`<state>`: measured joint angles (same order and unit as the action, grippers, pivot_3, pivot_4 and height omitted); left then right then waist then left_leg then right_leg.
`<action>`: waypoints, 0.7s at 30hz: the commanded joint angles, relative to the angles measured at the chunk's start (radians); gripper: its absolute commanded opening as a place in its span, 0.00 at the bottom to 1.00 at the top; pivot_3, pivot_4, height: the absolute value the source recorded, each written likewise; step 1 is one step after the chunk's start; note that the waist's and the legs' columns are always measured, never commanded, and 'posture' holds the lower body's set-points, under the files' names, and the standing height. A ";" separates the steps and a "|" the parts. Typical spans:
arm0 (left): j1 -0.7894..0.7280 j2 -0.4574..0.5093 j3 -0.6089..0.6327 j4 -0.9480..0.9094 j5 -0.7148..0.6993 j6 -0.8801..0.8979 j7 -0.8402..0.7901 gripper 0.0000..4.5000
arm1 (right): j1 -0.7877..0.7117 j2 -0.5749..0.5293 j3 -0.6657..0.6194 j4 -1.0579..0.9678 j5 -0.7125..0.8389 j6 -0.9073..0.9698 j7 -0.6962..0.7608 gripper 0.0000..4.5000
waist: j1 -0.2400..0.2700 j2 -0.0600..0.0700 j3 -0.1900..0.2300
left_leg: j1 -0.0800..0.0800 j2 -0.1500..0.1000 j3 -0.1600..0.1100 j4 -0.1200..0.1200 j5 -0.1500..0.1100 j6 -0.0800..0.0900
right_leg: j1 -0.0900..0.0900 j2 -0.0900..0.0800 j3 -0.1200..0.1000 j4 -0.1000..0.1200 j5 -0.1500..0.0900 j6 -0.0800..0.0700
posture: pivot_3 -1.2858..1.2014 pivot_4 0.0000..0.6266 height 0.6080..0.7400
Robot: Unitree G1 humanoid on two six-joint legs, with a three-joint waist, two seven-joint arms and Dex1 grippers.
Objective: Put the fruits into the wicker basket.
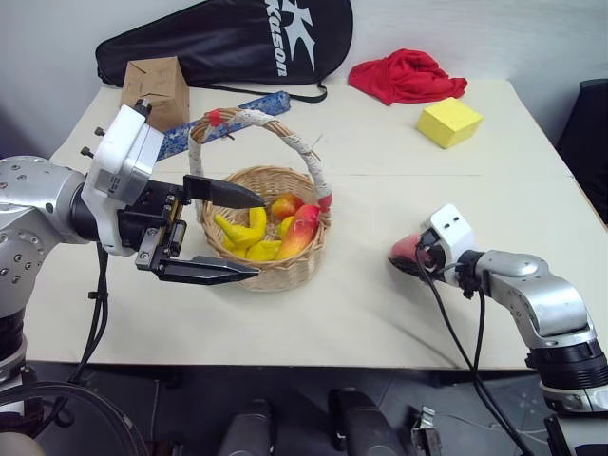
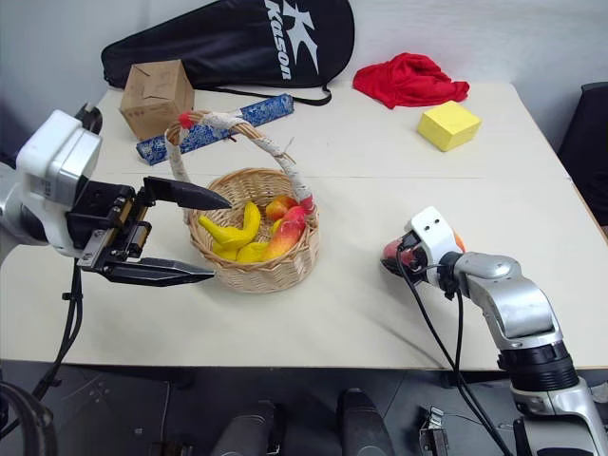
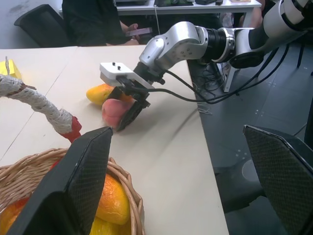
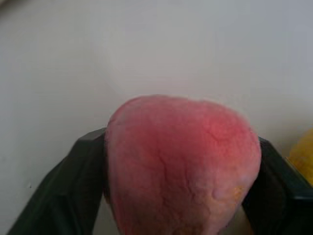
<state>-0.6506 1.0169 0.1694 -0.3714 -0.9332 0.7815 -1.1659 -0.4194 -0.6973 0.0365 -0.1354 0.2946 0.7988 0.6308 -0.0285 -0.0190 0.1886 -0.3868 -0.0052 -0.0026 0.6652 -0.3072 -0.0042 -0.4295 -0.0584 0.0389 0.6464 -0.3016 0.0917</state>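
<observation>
On the desk nearest me, my right tool has its fingers around the pink peach, a mango just behind. My left tool hangs spread beside the wicker basket, which holds a banana and other fruits.

peach cut off at frame edge, mango partly hidden behind it

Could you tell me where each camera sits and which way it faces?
Head eyes: look forward and down at the table, wicker basket; both arms show.
Left wrist: looks between the open left tool across the basket rim.
Right wrist: looks along the right tool flanking the peach.
Shared: peach, in both wrist views.
</observation>
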 commanded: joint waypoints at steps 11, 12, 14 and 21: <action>0.189 0.134 0.274 0.013 -0.012 0.042 -0.021 1.00 | -0.170 -0.016 -0.038 -0.276 0.401 0.069 0.371 0.59 | -0.006 0.000 0.000 | 0.001 0.001 -0.002 0.000 0.000 0.000 | 0.001 0.000 -0.002 0.000 0.000 0.000 | 0.52 0.24 1.00; 0.202 0.150 0.288 0.018 -0.006 0.039 -0.029 1.00 | -0.209 0.006 -0.008 -0.267 0.383 0.060 0.358 0.59 | -0.006 -0.001 0.000 | 0.001 0.001 -0.002 0.000 0.000 0.000 | 0.001 -0.001 -0.002 0.000 0.000 0.000 | 0.52 0.24 1.00; 0.212 0.172 0.306 0.030 -0.002 0.034 -0.039 1.00 | -0.282 0.059 0.040 -0.240 0.363 0.061 0.328 0.59 | -0.003 -0.001 0.000 | 0.001 0.001 -0.003 0.000 0.000 0.000 | 0.001 -0.001 -0.003 0.000 0.000 0.000 | 0.52 0.24 1.00; 0.195 0.219 0.312 0.026 -0.005 0.035 -0.041 1.00 | -0.523 0.409 0.231 0.028 0.175 -0.003 0.108 0.59 | -0.006 -0.001 0.000 | 0.000 0.001 -0.004 -0.002 0.002 -0.003 | -0.002 -0.002 -0.003 0.000 0.000 -0.002 | 0.52 0.24 1.00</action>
<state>-0.4444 1.2178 0.4565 -0.3357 -0.9370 0.8276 -1.2041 -0.9321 -0.3097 0.2484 -0.1464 0.5244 0.8345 0.7905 -0.0347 -0.0199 0.1888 -0.3874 -0.0044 -0.0067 0.6631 -0.3055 -0.0075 -0.4312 -0.0601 0.0356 0.6466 -0.3021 0.0899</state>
